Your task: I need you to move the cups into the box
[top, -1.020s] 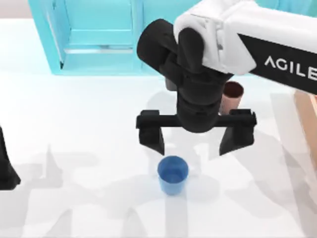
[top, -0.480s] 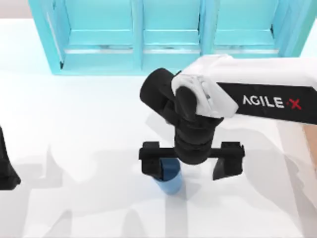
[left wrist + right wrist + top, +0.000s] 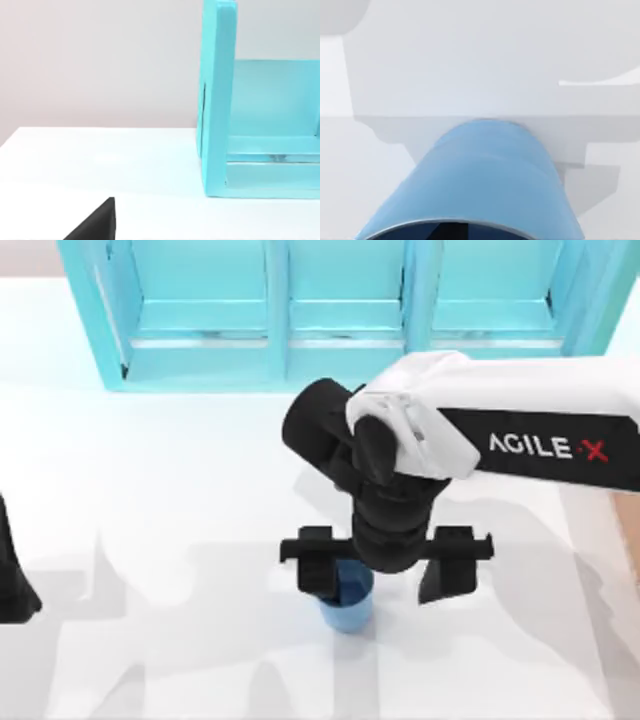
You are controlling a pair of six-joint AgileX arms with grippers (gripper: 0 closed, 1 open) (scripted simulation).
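Blue cup point(image 3: 347, 610) at table centre-bottom, partly straddled by right gripper point(image 3: 388, 578).

Fingers narrower than half a second ago yet not clamped: one inside the cup's mouth, other apart at 3. Grasp probably imminent. Left arm point(image 3: 12, 575) parked at 9 o'clock edge.

Cup point(image 3: 347, 606) on table point(image 3: 160, 540), shelf unit point(image 3: 330, 310) behind
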